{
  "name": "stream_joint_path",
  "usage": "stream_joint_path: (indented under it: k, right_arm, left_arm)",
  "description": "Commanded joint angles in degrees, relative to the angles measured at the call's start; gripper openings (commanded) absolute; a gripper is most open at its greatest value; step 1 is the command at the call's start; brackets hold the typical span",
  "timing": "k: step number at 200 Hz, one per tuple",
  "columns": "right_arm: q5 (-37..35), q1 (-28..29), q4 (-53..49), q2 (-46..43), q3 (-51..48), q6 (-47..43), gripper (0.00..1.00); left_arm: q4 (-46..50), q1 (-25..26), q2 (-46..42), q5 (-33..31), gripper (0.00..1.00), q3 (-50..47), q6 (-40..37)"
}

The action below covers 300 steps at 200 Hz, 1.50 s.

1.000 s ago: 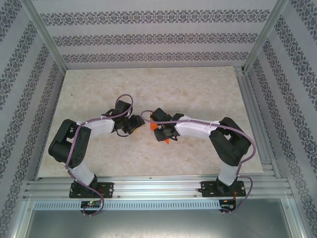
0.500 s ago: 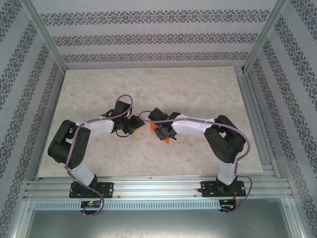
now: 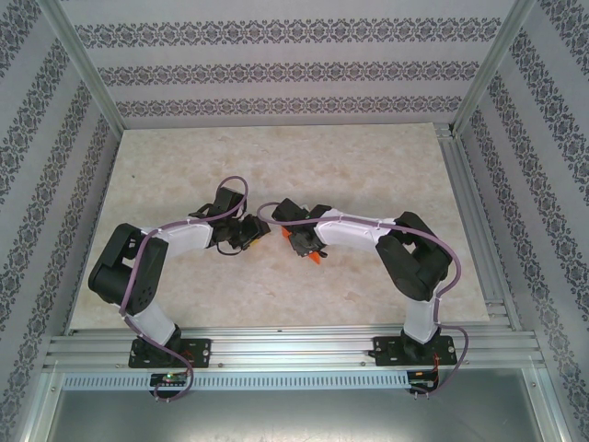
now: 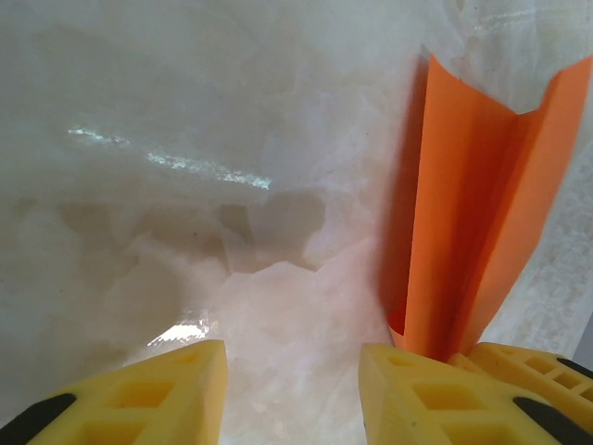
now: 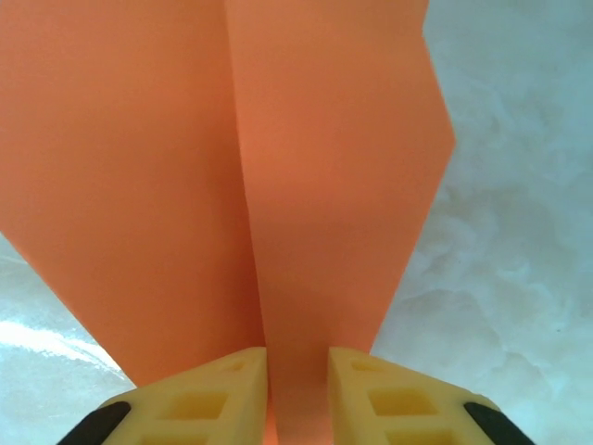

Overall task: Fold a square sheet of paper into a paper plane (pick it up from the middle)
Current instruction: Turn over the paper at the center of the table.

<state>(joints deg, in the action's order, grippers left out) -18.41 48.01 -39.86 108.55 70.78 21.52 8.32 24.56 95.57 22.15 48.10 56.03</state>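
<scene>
The paper plane [image 5: 306, 176] is bright orange paper folded along a centre crease, its two flaps spreading away from my right gripper [image 5: 298, 389]. That gripper is closing on the fold, which fills the narrow gap between its yellow fingers. In the top view the right gripper [image 3: 300, 241] is closing on it near the table's middle, with orange tips [image 3: 316, 259] sticking out. The left wrist view shows the plane [image 4: 482, 204] standing upright to the right, with the right gripper's fingers [image 4: 533, 371] at its base. My left gripper [image 4: 292, 389] is open, with bare table between its fingers. From above, the left gripper [image 3: 254, 232] sits just left of the plane.
The pale marbled table [image 3: 276, 166] stretches back and to both sides of the arms. Patterned walls [image 3: 285, 69] and aluminium frame rails [image 3: 474, 212] enclose it. Both arms bend inward, wrists close together at the table's centre.
My right gripper's jaws have narrowed on the orange fold and the arm has shifted slightly left, so less orange shows from above. The left gripper has hardly moved.
</scene>
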Motion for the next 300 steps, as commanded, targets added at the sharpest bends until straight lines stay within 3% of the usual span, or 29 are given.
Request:
stream_joint_path:
  k: [1,37,80,115,129,150,183,218,254,300]
  right_arm:
    - [-4.76,0.95,-1.29,0.71,1.14,1.81,0.2]
    - [-5.2,0.88,-1.15,0.61,1.02,1.73,0.16]
    - [-5.2,0.53,-0.5,-0.81,0.25,1.97,0.02]
    - [-2.64,-0.66,0.95,-4.48,-1.3,2.76,0.0]
    - [-0.11,-1.65,2.89,-7.74,-3.36,3.64,0.0]
    - [9.26,-4.51,8.23,-13.73,-8.34,5.99,0.0]
    - [26.4,-10.57,24.25,-22.16,-20.07,14.01,0.01]
    - [36.38,-14.29,39.46,-25.74,-30.43,23.25,0.02]
    - [39.85,-16.51,47.94,-26.63,-38.16,28.72,0.05]
    - [39.66,-19.66,46.92,-27.84,-43.22,27.41,0.11]
  left_arm:
    - [0.12,0.72,-1.7,0.45,0.43,0.43,-0.13]
    - [1.05,1.07,-1.92,0.23,0.43,1.17,-0.76]
    - [1.55,1.32,-1.95,0.19,0.43,1.61,-0.94]
    - [2.01,1.5,-2.52,0.2,0.43,2.24,-0.96]
    - [2.99,1.48,-3.48,-0.55,0.43,2.72,-1.39]
    - [5.19,1.49,-5.48,-2.68,0.43,3.49,-2.15]
    - [5.71,1.5,-8.06,-3.61,0.44,3.9,-2.2]
    - [4.3,1.57,-9.38,-1.68,0.48,3.81,-1.89]
    - [2.0,2.61,-9.79,0.44,0.5,3.57,-1.49]
    - [1.01,6.54,-6.81,3.6,0.52,8.0,-3.9]
